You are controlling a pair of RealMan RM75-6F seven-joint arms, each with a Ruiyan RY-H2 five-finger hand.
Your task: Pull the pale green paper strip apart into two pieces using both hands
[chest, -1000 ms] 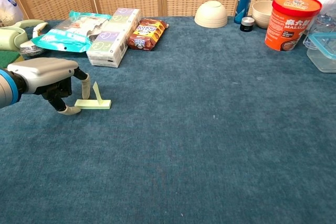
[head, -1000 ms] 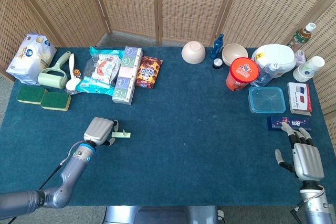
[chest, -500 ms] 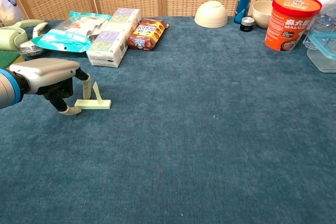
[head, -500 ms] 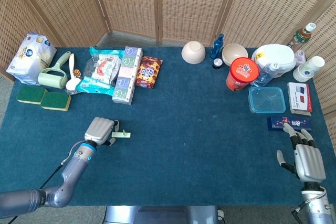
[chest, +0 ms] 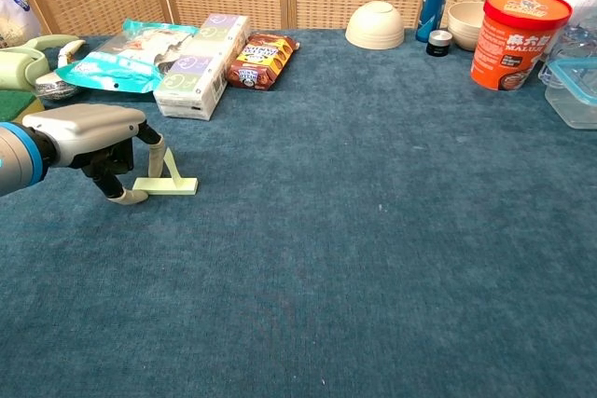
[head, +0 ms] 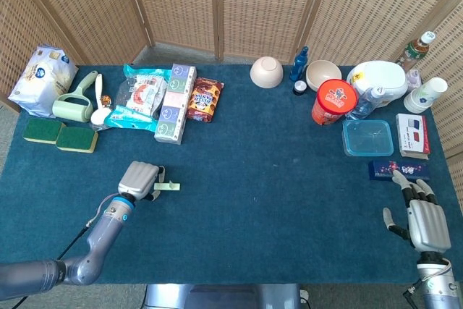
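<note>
Left hand (chest: 89,132) fingers (chest: 154,148) were curled at the flat left end of the pale green paper strip (chest: 168,183) left of the worktop's middle; whether they pinched it, I could not tell. Right hand (head: 423,221) lay fingers apart, empty, at the front-right corner. Risk: a loose pinch slips, and the strip slides on the cloth untorn.

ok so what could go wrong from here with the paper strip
The left hand has its fingers only at one end of the pale green paper strip, which lies mostly flat on the carpet: it may slide instead of lifting. The right hand sits open at the far right edge near the blue box, so reaching across could knock it.
</note>
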